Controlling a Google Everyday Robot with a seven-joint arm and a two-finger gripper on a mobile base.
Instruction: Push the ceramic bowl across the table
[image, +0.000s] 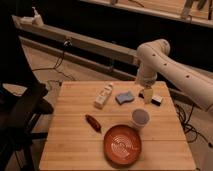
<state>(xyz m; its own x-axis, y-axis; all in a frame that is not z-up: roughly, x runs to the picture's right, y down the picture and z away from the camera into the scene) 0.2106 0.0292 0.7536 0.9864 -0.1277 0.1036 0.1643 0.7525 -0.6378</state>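
The ceramic bowl (122, 145) is wide, shallow and orange-red with pale rings inside. It sits near the front edge of the light wooden table (70, 145), right of centre. My white arm (165, 62) reaches in from the right and bends down to the gripper (148, 95). The gripper hangs well above the table's far right part, well behind the bowl and apart from it.
A whitish cup (140, 118) stands just behind the bowl, almost touching its rim. A small dark-red elongated object (93, 122) lies to the bowl's left. A white bottle (103, 96), a blue sponge (124, 97) and a small dark block (157, 99) lie at the back. A dark chair (20, 107) stands at the left.
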